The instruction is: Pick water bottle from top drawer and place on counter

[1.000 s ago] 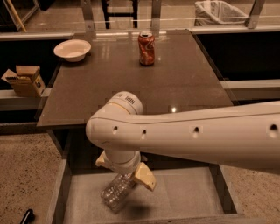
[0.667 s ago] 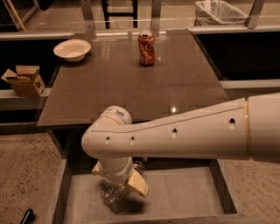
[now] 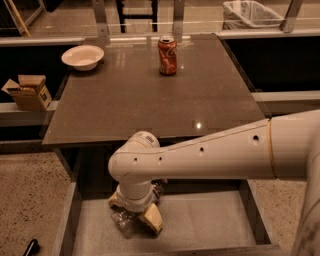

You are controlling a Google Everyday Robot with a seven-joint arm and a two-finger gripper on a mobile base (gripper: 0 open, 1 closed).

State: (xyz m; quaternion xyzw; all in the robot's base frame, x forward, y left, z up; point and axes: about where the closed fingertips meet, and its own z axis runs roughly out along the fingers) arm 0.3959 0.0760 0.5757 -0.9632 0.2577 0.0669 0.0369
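Note:
The water bottle (image 3: 124, 223) is clear ribbed plastic and lies on its side on the pale floor of the open top drawer (image 3: 67, 220), at its left. My gripper (image 3: 134, 212) is down in the drawer directly over the bottle and covers most of it; the bottle's ends show to either side of it. My big white arm (image 3: 210, 155) reaches in from the right, across the drawer's back. The glossy grey-brown counter (image 3: 150, 100) lies above and behind the drawer.
An orange-red soda can (image 3: 167, 48) and a white bowl (image 3: 83, 56) stand at the counter's back. A cardboard box (image 3: 30, 92) sits on a ledge to the left. A wire bin (image 3: 252, 14) is behind. A small black object (image 3: 31, 247) lies on the speckled floor.
My gripper has come down into the drawer onto the bottle. The arm has swung lower and leftward. The bottle has stayed on the drawer floor.

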